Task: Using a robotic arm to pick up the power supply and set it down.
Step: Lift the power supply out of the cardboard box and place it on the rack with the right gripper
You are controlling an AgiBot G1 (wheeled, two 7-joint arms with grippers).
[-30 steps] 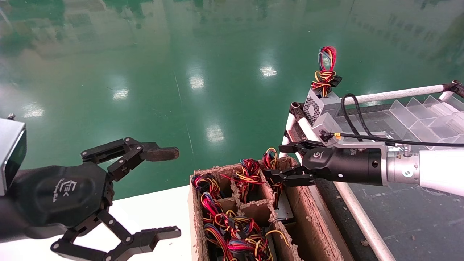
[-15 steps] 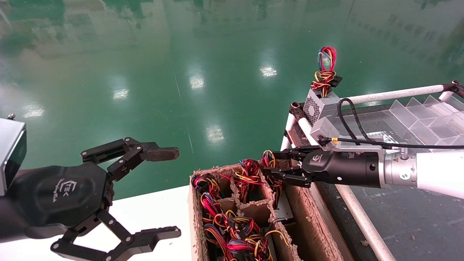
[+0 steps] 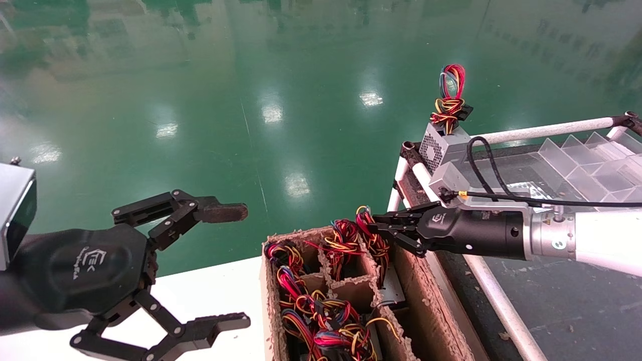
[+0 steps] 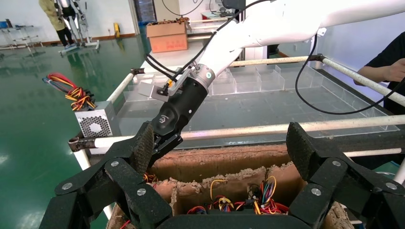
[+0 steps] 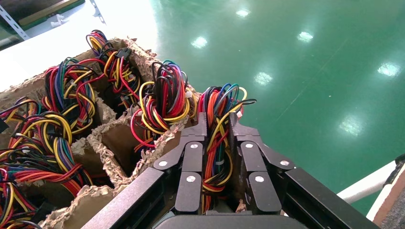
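Since a second ago the right gripper [image 3: 373,231] has narrowed its black fingers [image 5: 198,143] onto the wire bundle [image 5: 217,138] of the power supply [image 3: 388,291], whose grey metal body sits low in the far right cell of the fibrous brown pulp tray [image 3: 426,311]. The left gripper [image 3: 235,265] hangs wide open above the white counter [image 3: 210,291].

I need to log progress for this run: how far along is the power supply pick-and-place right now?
Done: the right gripper has shut on the wire bundle of a power supply in the cardboard box. In hand: the grasp is made, but the unit sits in its compartment. Left: lifting it out and setting it down. Another unit stands on the rack. The left gripper hangs open, idle.
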